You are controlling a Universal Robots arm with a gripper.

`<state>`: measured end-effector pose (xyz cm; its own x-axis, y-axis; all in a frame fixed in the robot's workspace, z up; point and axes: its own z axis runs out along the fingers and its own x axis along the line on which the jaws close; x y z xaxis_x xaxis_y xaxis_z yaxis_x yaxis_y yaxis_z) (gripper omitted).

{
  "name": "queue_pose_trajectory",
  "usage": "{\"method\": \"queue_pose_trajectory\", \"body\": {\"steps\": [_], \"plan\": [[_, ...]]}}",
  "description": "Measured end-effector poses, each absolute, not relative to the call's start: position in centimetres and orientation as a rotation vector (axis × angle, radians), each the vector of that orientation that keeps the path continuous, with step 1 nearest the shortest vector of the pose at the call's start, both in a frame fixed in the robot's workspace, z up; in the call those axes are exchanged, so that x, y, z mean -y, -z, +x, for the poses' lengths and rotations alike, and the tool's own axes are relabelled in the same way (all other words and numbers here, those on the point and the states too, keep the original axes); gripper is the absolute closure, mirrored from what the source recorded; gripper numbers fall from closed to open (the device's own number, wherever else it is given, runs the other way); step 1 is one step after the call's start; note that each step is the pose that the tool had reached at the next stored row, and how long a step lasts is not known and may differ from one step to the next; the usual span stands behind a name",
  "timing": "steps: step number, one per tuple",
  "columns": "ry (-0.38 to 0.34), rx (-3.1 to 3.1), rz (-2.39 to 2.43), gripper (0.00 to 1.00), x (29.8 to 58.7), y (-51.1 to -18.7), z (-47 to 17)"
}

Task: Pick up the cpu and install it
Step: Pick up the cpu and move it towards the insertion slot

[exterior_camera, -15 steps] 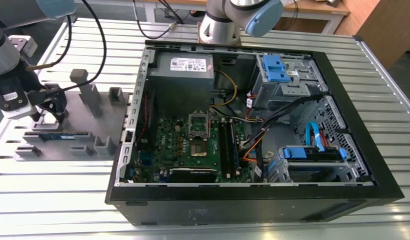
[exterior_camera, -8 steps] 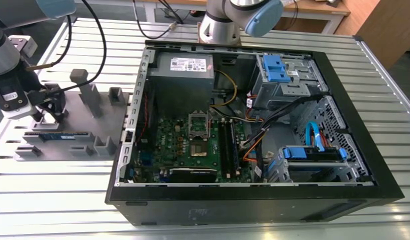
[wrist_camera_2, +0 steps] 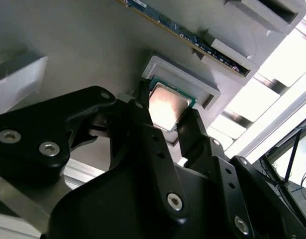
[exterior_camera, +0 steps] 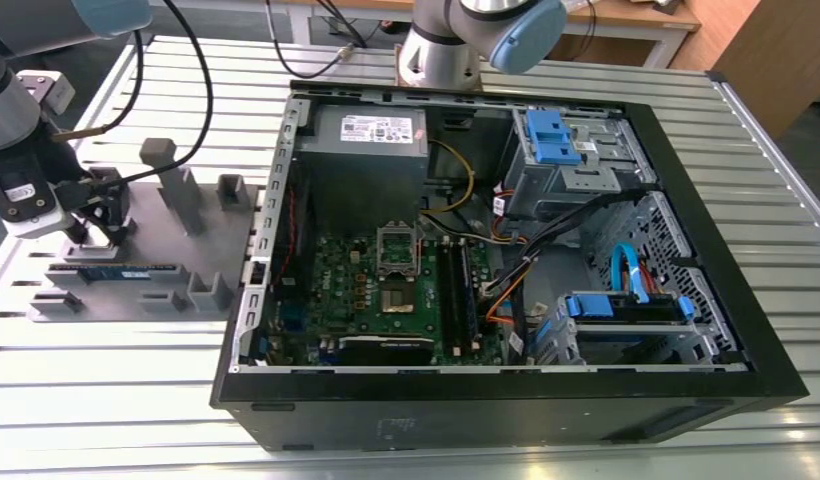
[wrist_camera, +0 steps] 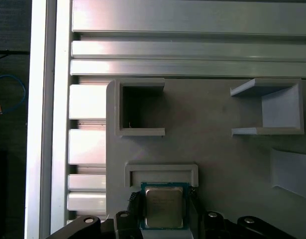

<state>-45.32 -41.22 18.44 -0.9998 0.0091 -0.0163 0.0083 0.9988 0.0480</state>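
The gripper [wrist_camera_2: 166, 115] straddles the cpu [wrist_camera_2: 167, 103] in its tray [exterior_camera: 203, 255] nest and seems to be pinching it. In the exterior view, the case [exterior_camera: 517, 410] lies at three o'clock.

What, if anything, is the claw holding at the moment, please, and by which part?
The claw appears to pinch the cpu by two opposite side edges, at its grey holder.

Exterior view overlooks everything; both wrist views sit near the cpu [wrist_camera_2: 167, 105] [wrist_camera: 164, 208]
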Motion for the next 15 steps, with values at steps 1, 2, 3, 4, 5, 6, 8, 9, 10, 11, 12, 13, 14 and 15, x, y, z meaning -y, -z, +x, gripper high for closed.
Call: {"method": "queue_pose_trajectory", "body": {"steps": [1, 2, 3, 4, 5, 6, 8, 9, 10, 11, 12, 13, 14, 15], "plan": [[-0.075, -3.124, 0.014, 0.53, 41.2, -18.4, -45.3], [-0.075, -3.124, 0.013, 0.53, 41.2, -18.5, -45.3], [-0.075, -3.124, 0.014, 0.53, 41.2, -18.5, -45.3], [-0.075, -3.124, 0.014, 0.53, 41.2, -18.6, -45.3], [-0.076, -3.124, 0.014, 0.53, 41.2, -18.8, -45.3], [-0.076, -3.124, 0.014, 0.53, 41.2, -18.9, -45.3], [-0.076, -3.124, 0.014, 0.53, 41.2, -19.1, -45.3], [-0.076, -3.124, 0.014, 0.53, 41.2, -19.2, -45.3], [-0.076, -3.124, 0.014, 0.53, 41.2, -19.3, -45.3], [-0.076, -3.124, 0.014, 0.53, 41.2, -19.4, -45.3], [-0.076, -3.124, 0.014, 0.53, 41.2, -19.5, -45.3], [-0.076, -3.124, 0.014, 0.53, 41.2, -19.5, -45.3], [-0.076, -3.124, 0.014, 0.53, 41.2, -19.5, -45.3], [-0.076, -3.124, 0.014, 0.53, 41.2, -19.7, -45.3]]}}
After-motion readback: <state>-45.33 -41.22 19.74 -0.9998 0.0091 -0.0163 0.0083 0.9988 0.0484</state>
